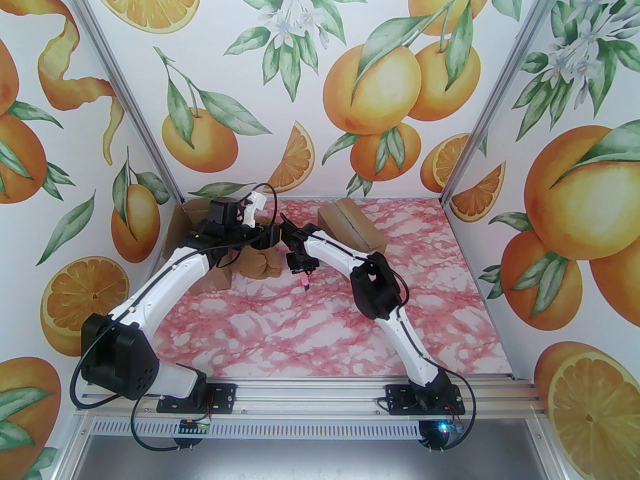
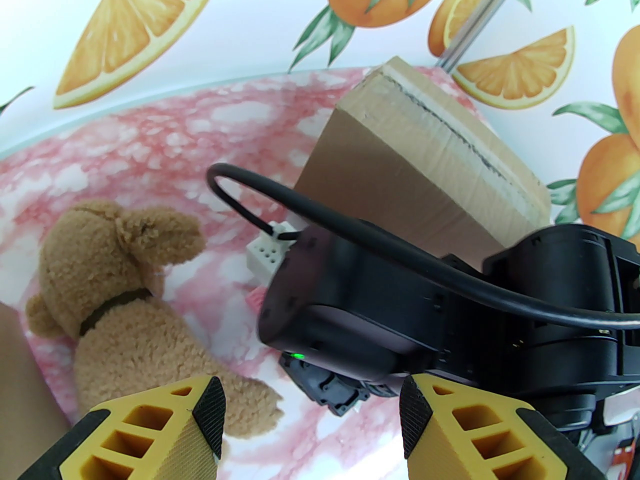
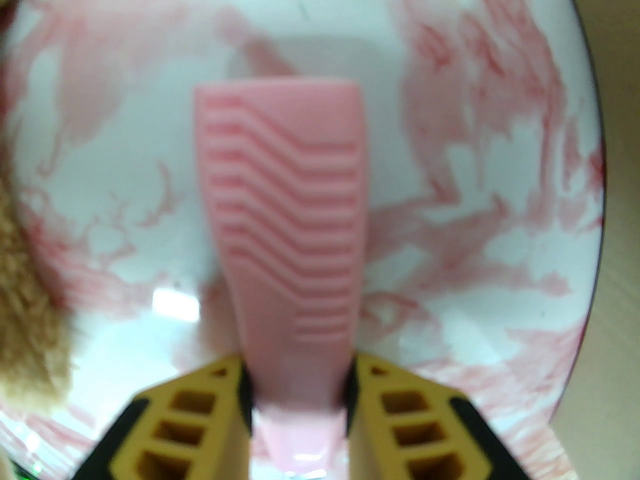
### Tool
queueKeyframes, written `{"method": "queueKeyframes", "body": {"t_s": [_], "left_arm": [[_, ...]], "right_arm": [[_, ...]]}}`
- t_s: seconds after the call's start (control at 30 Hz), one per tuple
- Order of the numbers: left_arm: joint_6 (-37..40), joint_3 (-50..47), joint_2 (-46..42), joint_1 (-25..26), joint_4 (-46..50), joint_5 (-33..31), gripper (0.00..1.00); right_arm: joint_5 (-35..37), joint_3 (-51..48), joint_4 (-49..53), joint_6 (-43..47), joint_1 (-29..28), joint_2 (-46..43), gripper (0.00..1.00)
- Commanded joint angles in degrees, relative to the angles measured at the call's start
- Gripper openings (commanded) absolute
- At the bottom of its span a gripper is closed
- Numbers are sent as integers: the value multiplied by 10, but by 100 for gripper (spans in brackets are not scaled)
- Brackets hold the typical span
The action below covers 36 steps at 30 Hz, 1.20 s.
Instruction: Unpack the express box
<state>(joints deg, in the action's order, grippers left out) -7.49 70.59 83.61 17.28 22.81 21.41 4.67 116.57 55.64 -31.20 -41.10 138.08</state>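
A pink ridged tool (image 3: 285,193) was pinched by the right gripper (image 3: 297,368) over the table (image 1: 300,328), the left gripper (image 2: 312,403) was seen spread and empty, and the taped box (image 2: 415,168) was seen shut at the back.

Bright, even light in here. The pink tool (image 3: 285,218) looks blurred up close, with white glare on the tabletop (image 3: 475,168) just left of it.

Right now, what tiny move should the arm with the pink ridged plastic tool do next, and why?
Probably lift the pink ridged plastic tool toward the taped seam of the closed brown cardboard box. The right gripper pinches it, and that box looks sealed.
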Motion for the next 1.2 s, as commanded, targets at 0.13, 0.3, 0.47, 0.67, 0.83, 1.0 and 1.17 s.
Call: {"method": "queueKeyframes", "body": {"t_s": [0.13,0.3,0.47,0.67,0.83,1.0,1.17], "left_arm": [[-7,-29,-18,-1,-20,13,62],[-26,-25,-6,-5,-23,13,62],[-34,-7,18,-14,-11,28,63],[-36,39,65,-24,23,67,63],[-45,44,76,-29,12,98,63],[-53,7,49,-30,-55,153,62],[-58,-55,17,-30,-107,197,63]], "right_arm": [[-3,-170,-205,-15,14,-138,31],[-9,-232,-248,20,14,-176,31],[-20,-320,-342,70,12,-243,31],[-33,-377,-396,144,7,-298,32],[-43,-429,-460,181,8,-341,33],[-32,-459,-530,191,13,-368,33],[-30,-445,-555,160,21,-373,33]]}}
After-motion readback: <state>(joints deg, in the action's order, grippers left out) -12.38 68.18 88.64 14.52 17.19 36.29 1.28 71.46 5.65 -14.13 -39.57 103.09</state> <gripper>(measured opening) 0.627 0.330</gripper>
